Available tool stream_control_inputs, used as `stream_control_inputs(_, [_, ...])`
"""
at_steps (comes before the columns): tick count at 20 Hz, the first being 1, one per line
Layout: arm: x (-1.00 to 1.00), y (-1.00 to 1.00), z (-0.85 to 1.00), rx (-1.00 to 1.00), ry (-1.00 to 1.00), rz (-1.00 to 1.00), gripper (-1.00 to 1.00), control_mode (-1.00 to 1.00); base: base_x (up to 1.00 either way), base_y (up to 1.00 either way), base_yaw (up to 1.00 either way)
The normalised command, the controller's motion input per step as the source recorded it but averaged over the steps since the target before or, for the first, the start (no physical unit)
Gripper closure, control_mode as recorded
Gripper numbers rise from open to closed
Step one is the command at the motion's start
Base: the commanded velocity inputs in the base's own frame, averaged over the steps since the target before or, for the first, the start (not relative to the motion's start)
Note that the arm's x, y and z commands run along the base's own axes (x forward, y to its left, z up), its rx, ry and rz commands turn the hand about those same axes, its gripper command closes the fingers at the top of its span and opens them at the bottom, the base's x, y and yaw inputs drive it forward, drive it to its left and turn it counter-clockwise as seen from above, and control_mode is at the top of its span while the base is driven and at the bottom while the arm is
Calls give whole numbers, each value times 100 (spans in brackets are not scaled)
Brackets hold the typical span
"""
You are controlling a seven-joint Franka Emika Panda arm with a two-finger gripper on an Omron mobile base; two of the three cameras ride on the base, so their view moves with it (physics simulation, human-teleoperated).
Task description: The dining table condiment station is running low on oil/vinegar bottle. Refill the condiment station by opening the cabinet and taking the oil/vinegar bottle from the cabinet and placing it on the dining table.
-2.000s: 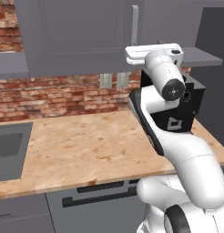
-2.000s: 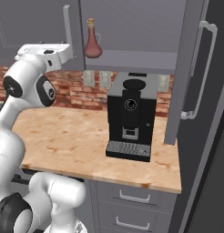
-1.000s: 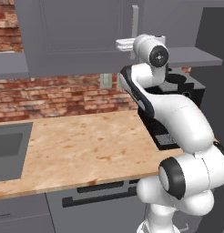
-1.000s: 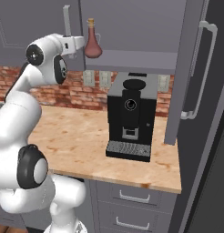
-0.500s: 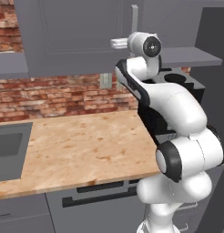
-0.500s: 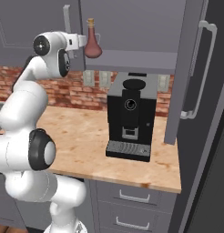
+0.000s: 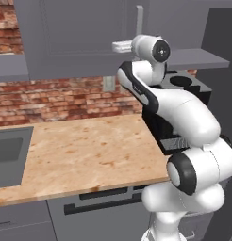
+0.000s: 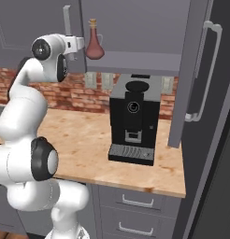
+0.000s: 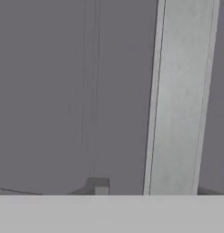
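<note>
Gripper [image 8: 85, 44] is not holding the oil/vinegar bottle [image 8: 94, 42], a small reddish-brown bulbous flask with thin neck and tan cork, sitting upright on the open cabinet [image 8: 135, 28] shelf.

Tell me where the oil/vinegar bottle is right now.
In the right base view, the oil/vinegar bottle stands on the open cabinet shelf, above the coffee machine.

The grey wall cabinet [image 8: 135, 32] stands open on its right, its framed door [image 8: 191, 74] swung outward, leaving the reddish-brown corked flask [image 8: 94, 41] reachable from the front. The tall black coffee machine [image 8: 133, 122] blocks the wooden surface [image 7: 85, 150] below; leftward lies bare.
</note>
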Motion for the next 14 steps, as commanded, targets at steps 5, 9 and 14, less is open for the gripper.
stream_control_inputs(5, [-85,72,-9,0,-5,12,100,-100,0,0,0])
stream_control_inputs(9, [-100,93,0,0,0,13,100,-100,0,0,0])
stream_control_inputs(14, [-100,96,0,0,2,5,100,-100,0,0,0])
